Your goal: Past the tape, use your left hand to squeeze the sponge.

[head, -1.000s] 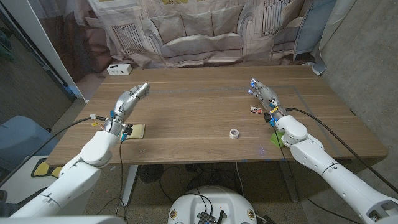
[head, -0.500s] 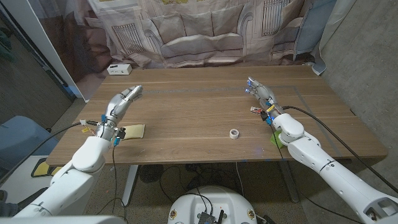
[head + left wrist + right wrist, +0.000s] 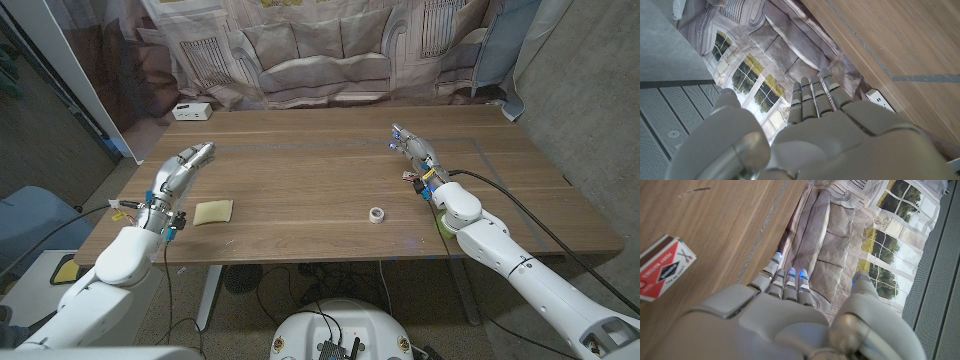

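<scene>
Beside the flat yellow rectangular sponge, the left robot hand is held empty, fingers apart; reach and squeeze needed.

Yellow sponge; white tape; possibly red-white matchbox.

Seen along the back of the right hand: grey, fingers straight and close together, tips lit blue, thumb set apart to one side, nothing held. Hovering over a wooden table with a thin dark line running across its boards. Near the hand, a small matchbox lying flat on the wood, red and white with a dark label, not touched by the fingers. Beyond the table edge, a curtain printed with a sofa and paned windows
</scene>
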`<state>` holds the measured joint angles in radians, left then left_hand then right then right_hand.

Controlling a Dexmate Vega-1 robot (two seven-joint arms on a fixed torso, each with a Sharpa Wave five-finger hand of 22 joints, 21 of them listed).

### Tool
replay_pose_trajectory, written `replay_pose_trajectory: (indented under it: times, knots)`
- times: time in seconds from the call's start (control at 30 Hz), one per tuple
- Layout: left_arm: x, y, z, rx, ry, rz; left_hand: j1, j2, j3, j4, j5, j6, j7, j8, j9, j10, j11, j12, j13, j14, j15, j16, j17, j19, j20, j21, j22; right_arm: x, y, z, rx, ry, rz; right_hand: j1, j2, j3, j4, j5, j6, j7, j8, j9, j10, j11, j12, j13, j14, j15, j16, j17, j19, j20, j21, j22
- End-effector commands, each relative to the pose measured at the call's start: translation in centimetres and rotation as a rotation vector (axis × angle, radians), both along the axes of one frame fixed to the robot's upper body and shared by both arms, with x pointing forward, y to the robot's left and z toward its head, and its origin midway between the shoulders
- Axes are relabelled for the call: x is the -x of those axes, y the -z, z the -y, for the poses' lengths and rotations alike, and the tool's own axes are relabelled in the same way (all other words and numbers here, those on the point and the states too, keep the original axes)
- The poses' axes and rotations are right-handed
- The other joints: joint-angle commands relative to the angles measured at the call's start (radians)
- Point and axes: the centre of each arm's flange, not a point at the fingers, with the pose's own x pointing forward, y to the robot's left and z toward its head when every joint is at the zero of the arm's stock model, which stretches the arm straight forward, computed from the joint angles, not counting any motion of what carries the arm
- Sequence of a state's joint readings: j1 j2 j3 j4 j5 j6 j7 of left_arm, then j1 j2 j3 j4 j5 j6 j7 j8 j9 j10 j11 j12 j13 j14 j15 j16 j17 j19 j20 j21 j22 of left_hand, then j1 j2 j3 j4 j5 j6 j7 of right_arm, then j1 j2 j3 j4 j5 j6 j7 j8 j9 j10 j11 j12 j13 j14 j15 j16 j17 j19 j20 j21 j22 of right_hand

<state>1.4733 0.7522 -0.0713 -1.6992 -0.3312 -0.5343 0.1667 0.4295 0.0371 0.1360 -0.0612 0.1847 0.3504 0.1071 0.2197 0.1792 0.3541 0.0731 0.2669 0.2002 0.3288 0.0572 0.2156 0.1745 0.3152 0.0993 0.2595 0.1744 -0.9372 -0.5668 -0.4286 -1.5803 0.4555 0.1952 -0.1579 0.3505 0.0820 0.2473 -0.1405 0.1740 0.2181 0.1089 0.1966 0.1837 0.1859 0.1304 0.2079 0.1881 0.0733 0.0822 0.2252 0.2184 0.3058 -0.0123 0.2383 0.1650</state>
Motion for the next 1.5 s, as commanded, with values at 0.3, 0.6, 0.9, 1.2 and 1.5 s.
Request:
replay_pose_trajectory:
  times: [0.3,0.6,0.9,1.2,1.5]
  knots:
    - [1.7,2.1,-3.3,-0.013,-0.077,-0.028,0.038,0.003,0.013,-0.026,0.000,0.013,-0.008,-0.006,0.005,0.013,-0.009,-0.004,0.002,0.017,-0.002,-0.005,0.004,0.018,0.001,-0.002,0.005,0.3,0.0,-2.5,0.014,0.000,-0.004,-0.002,-0.004,0.007,0.000,0.007,0.009,0.000,0.004,0.002,0.009,-0.002,-0.001,0.003,0.009,-0.001,0.001,0.002,0.012,-0.004,-0.008,0.006]
    - [2.2,2.3,-4.0,-0.050,-0.202,-0.068,0.061,0.004,0.023,-0.043,0.000,0.020,-0.009,-0.007,0.006,0.016,-0.012,-0.007,0.002,0.022,-0.005,-0.009,0.004,0.027,0.000,-0.004,0.005,0.2,0.0,-2.8,0.015,-0.004,-0.007,-0.001,-0.005,0.006,0.000,0.007,0.010,0.001,0.003,0.002,0.010,0.000,-0.002,0.004,0.010,-0.001,0.001,0.002,0.013,-0.003,-0.010,0.006]
    - [2.1,1.7,-3.5,-0.110,-0.310,-0.098,0.084,0.005,0.032,-0.058,0.000,0.026,-0.013,-0.008,0.006,0.021,-0.019,-0.010,0.003,0.024,-0.007,-0.012,0.003,0.033,0.003,-0.007,0.005,0.2,0.1,-2.4,0.014,0.002,-0.013,-0.001,-0.004,0.006,0.000,0.007,0.011,0.001,0.003,0.002,0.010,-0.001,-0.003,0.004,0.011,0.000,0.000,0.002,0.015,-0.002,-0.012,0.006]
    - [2.1,1.2,-2.8,-0.175,-0.376,-0.140,0.098,0.005,0.038,-0.067,0.000,0.028,-0.016,-0.009,0.006,0.025,-0.024,-0.010,0.003,0.028,-0.008,-0.013,0.003,0.036,0.004,-0.009,0.005,0.2,0.3,-2.1,0.008,0.006,-0.022,-0.001,-0.004,0.005,0.000,0.007,0.012,0.002,0.002,0.002,0.011,0.000,-0.003,0.004,0.011,0.000,0.000,0.002,0.016,-0.001,-0.014,0.006]
    - [3.5,1.1,-2.7,-0.219,-0.482,-0.171,0.143,0.005,0.055,-0.093,0.001,0.026,-0.028,-0.013,0.006,0.028,-0.037,-0.015,0.003,0.032,-0.015,-0.016,0.003,0.042,0.003,-0.014,0.005,-0.1,0.5,-2.1,0.010,-0.005,-0.021,0.000,-0.004,0.005,0.000,0.007,0.012,0.001,0.002,0.002,0.011,-0.001,-0.003,0.004,0.012,0.001,0.000,0.002,0.018,-0.001,-0.016,0.006]
